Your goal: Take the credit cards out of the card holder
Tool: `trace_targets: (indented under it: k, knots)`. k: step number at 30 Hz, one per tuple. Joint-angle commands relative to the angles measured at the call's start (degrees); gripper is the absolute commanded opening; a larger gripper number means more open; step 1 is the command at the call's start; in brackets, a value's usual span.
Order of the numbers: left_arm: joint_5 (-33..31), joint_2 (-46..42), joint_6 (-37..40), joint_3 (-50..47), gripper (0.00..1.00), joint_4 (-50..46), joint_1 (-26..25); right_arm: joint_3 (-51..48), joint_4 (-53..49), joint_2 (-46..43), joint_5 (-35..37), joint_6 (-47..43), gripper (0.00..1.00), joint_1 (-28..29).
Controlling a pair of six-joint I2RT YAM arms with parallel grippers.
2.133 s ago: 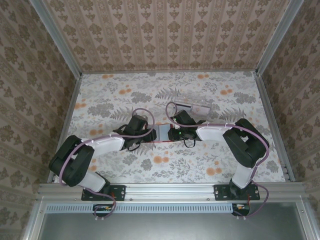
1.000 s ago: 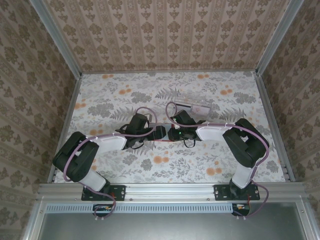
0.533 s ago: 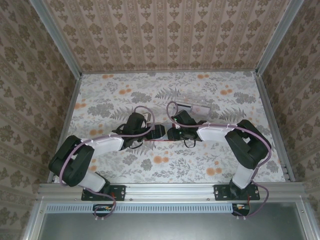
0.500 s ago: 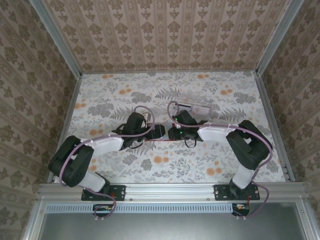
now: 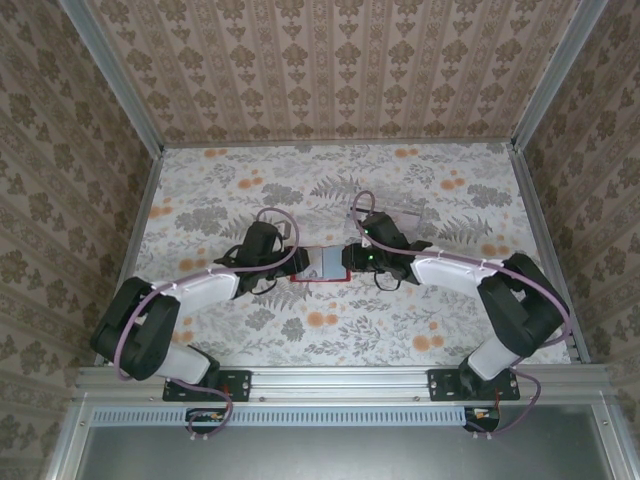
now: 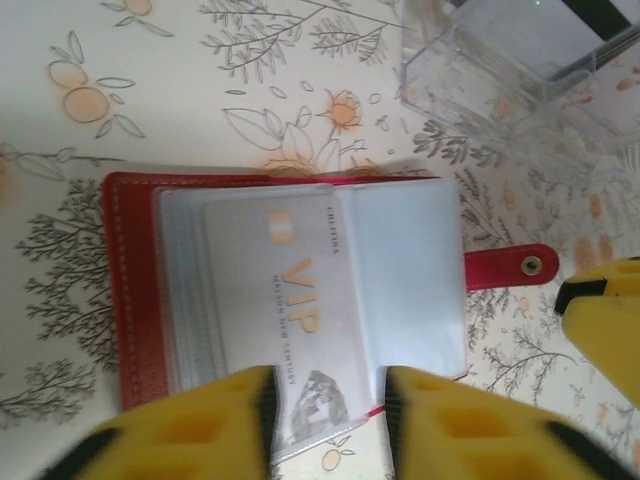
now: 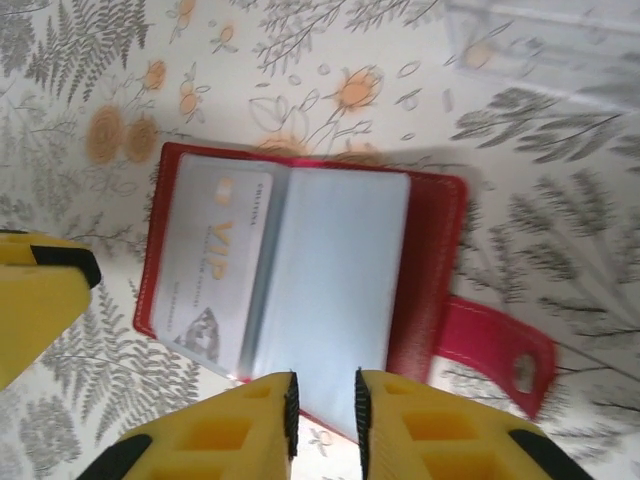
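Note:
The red card holder [image 5: 318, 266] lies open on the flowered table between my two grippers. One pale credit card [image 6: 285, 300] printed "VIP" sits in the clear pocket of its left page [image 7: 215, 265]; the grey-blue right page [image 7: 335, 280] shows nothing in it. The red closing tab [image 6: 510, 268] sticks out flat to the side. My left gripper [image 6: 325, 425] hovers at the holder's near edge, jaws a little apart, with the card's corner in the gap but not pinched. My right gripper [image 7: 323, 405] stands the same way over the grey-blue page's edge.
A clear oblong plastic piece [image 5: 400, 215] lies just behind the right gripper, also seen in the left wrist view [image 6: 520, 60]. Each wrist view catches a yellow finger of the other gripper [image 6: 605, 310]. Open flowered tabletop [image 5: 330, 340] extends toward the arm bases.
Both grippers have risen a little over the holder's middle, uncovering it lying open. The left jaws have narrowed from half open. The right arm has swung a little back and right.

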Motion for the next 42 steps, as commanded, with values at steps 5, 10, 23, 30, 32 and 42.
trace_targets:
  k: [5, 10, 23, 30, 32, 42]
  knots:
    - [-0.5, 4.1, 2.0, -0.2, 0.08, -1.3, 2.0, 3.1, 7.7, 6.4, -7.3, 6.6, 0.21, 1.1]
    - [0.5, 7.0, 2.0, -0.4, 0.08, 0.1, 2.5, 4.6, 9.8, 10.4, -9.3, 8.7, 0.19, 1.3]
    - [1.3, 9.5, 1.0, -1.4, 0.08, 1.8, 2.5, 7.3, 11.4, 16.4, -10.4, 10.3, 0.19, 1.4]
    - [1.4, 9.8, 0.6, -1.5, 0.08, 1.9, 2.3, 8.0, 12.2, 18.1, -11.0, 10.7, 0.19, 1.4]
    - [1.4, 9.7, 0.7, -1.5, 0.08, 1.7, 2.2, 8.1, 12.6, 18.5, -11.4, 11.0, 0.19, 1.4]
    - [1.3, 9.7, 0.6, -1.2, 0.08, 1.4, 1.9, 8.4, 14.0, 19.8, -13.4, 11.9, 0.12, 1.4]
